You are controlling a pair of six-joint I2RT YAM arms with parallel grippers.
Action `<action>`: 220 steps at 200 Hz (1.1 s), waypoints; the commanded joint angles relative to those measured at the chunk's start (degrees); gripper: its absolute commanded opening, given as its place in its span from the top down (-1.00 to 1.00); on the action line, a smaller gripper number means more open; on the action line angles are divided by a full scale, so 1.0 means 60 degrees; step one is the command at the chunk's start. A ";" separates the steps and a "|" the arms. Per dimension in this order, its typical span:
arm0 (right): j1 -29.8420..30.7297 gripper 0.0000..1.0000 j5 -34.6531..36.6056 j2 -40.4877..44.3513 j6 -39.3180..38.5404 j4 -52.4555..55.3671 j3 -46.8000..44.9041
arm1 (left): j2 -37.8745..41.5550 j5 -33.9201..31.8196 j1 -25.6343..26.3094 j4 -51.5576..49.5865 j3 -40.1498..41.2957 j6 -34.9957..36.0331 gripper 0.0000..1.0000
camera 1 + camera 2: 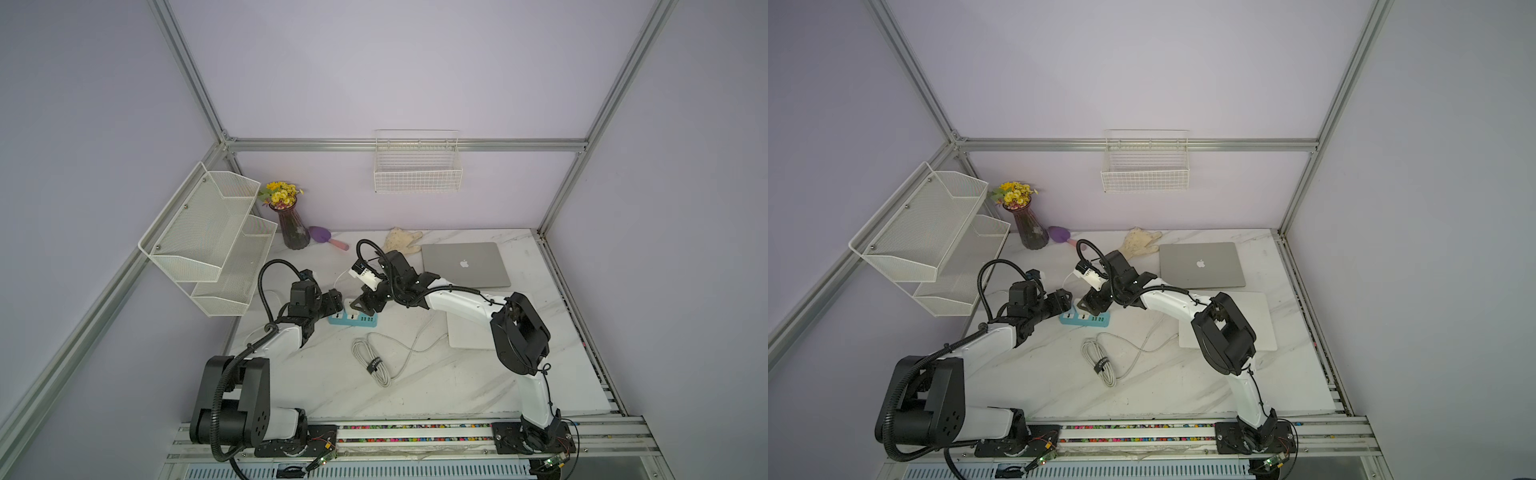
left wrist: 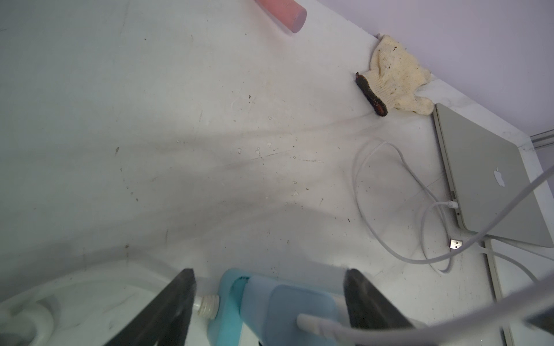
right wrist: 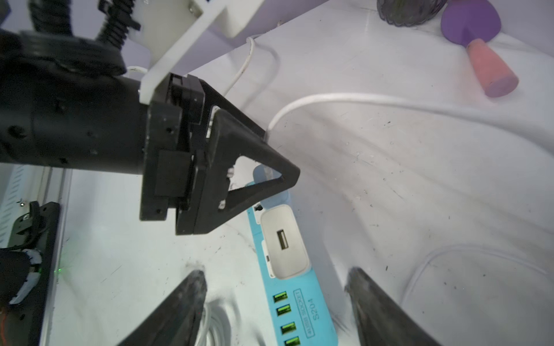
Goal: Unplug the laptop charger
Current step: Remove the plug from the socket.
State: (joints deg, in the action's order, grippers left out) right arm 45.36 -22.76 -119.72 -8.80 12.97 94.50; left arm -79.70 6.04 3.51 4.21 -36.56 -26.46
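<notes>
The charger (image 3: 283,242) is still in the power strip (image 3: 311,314) (not pulled yet), between the spread left hand's jaws; right hand spread too.

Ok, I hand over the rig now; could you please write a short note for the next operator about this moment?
Left gripper: open, jaws astride the charger block at the cord end of the power strip; firm contact is not clear.
Right gripper: open above the strip, holding nothing; the white USB adapter lies ahead of its fingertips.
Laptop: closed, at the back, a cable plugged in its side.
Done: nothing unplugged yet.
To do: grip the charger block and pull it out of the strip.
</notes>
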 commanded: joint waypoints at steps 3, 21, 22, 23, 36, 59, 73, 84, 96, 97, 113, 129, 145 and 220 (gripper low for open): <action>0.0010 -0.57 0.0126 -0.0554 -0.0855 0.0371 0.0689 | -0.0119 0.0165 -0.0035 0.0446 -0.0268 0.0219 -0.54; 0.0038 -0.56 -0.0136 -0.0917 -0.1032 0.0633 0.1089 | -0.0544 0.0095 -0.0036 0.0239 -0.0387 0.0262 -0.48; 0.0040 -0.56 -0.0148 -0.0934 -0.1036 0.0620 0.1092 | -0.0551 0.0093 -0.0039 0.0238 -0.0392 0.0271 -0.48; 0.0034 -0.56 -0.0147 -0.0949 -0.1037 0.0606 0.1101 | -0.0563 0.0092 -0.0034 0.0237 -0.0394 0.0275 -0.48; 0.0032 -0.50 -0.0226 -0.1049 -0.1050 0.0484 0.1124 | -0.0679 -0.0016 -0.0032 0.0110 -0.0455 0.0292 -0.45; 0.0056 -0.38 -0.0398 -0.1201 -0.1108 0.0500 0.1256 | -0.0886 -0.0220 -0.0040 0.0017 -0.0527 0.0242 -0.43; 0.0073 -0.29 -0.0437 -0.1276 -0.1196 0.0567 0.1313 | -0.1049 -0.0173 -0.0039 0.0039 -0.0597 0.0238 -0.43; 0.0100 -0.19 -0.0427 -0.1327 -0.1268 0.0581 0.1337 | -0.1138 -0.0160 -0.0050 0.0003 -0.0656 0.0227 -0.40; 0.0114 -0.09 -0.0490 -0.1292 -0.1316 0.0504 0.1282 | -0.1131 -0.0171 -0.0042 -0.0027 -0.0644 0.0209 -0.39; 0.0107 -0.08 -0.0494 -0.1290 -0.1317 0.0489 0.1269 | -0.1123 -0.0157 -0.0035 -0.0012 -0.0645 0.0207 -0.39; 0.0101 0.12 -0.0568 -0.1299 -0.1268 0.0404 0.1268 | -0.0997 -0.0102 -0.0042 0.0114 -0.0508 0.0220 -0.38; 0.0141 -0.01 -0.0452 -0.1374 -0.1317 0.0530 0.1398 | -0.0794 -0.0085 -0.0037 0.0176 -0.0362 0.0291 -0.38; 0.0183 -0.45 -0.0006 -0.1327 -0.1178 0.0276 0.1296 | -0.0532 -0.0070 -0.0026 0.0335 -0.0133 0.0344 -0.38; 0.0183 -0.31 -0.0390 -0.1916 -0.1317 0.1008 0.1795 | -0.0670 -0.0034 -0.0024 0.0447 0.0277 0.0166 -0.36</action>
State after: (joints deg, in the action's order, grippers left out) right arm 46.15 -23.07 -129.45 -14.72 16.47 104.97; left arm -82.72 6.90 3.51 7.42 -35.75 -25.50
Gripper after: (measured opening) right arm 0.689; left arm 0.681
